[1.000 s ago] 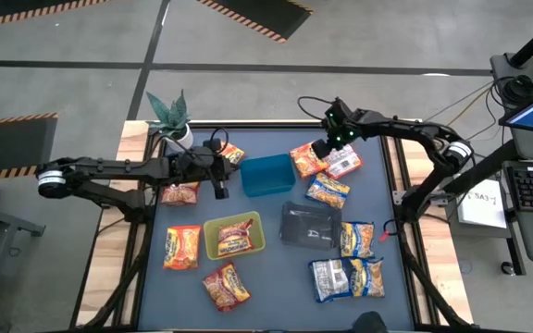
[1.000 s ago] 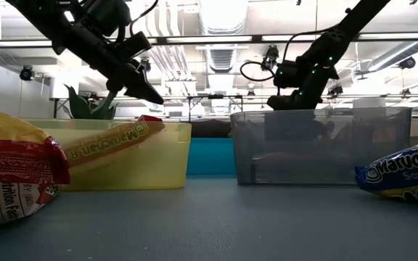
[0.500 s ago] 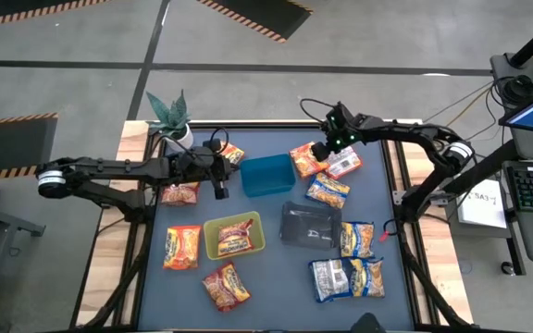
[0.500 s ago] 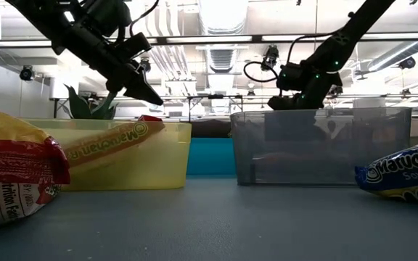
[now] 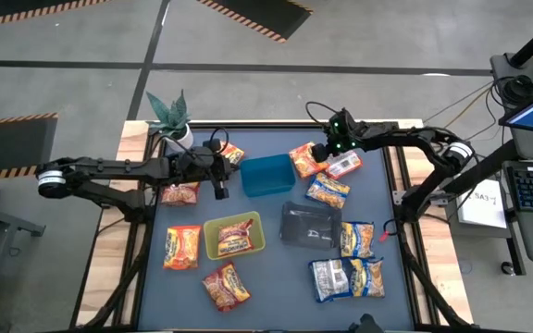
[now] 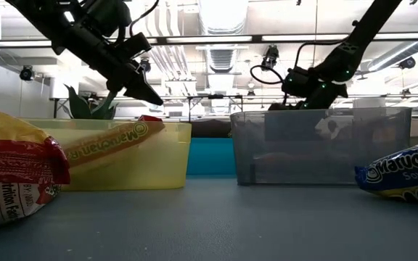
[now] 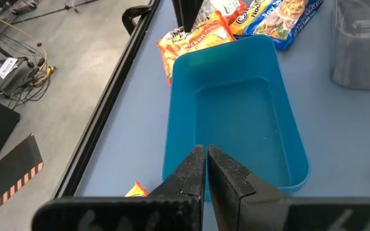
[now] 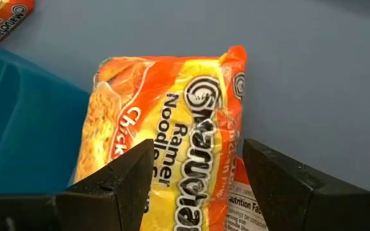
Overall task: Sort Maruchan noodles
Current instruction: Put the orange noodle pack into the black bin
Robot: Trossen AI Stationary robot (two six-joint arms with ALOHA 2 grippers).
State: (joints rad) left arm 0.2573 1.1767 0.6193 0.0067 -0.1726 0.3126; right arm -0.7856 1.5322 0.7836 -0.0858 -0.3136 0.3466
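Observation:
An orange Maruchan packet (image 5: 305, 159) lies flat on the table between the blue tray (image 5: 266, 176) and a pink-white packet (image 5: 343, 165). My right gripper (image 5: 326, 151) hangs over it, open. In the right wrist view the left finger is over the orange packet (image 8: 172, 128) and the right one just past its right edge; I cannot see them touch it. My left gripper (image 5: 221, 181) is shut and empty, raised at the blue tray's left end (image 7: 236, 122). One orange packet (image 5: 235, 236) lies in the yellow-green tray.
Blue-and-yellow packets (image 5: 328, 190) (image 5: 356, 238) (image 5: 348, 277) lie on the table's right half around the dark tray (image 5: 308, 225). Orange packets (image 5: 181, 247) (image 5: 226, 285) (image 5: 179, 192) (image 5: 232, 153) lie on the left. A potted plant (image 5: 169, 116) stands at the far left corner.
My right gripper has shifted a little toward the table's right and come down over the orange packet, its wrist tipping lower. The packets have stayed where they were.

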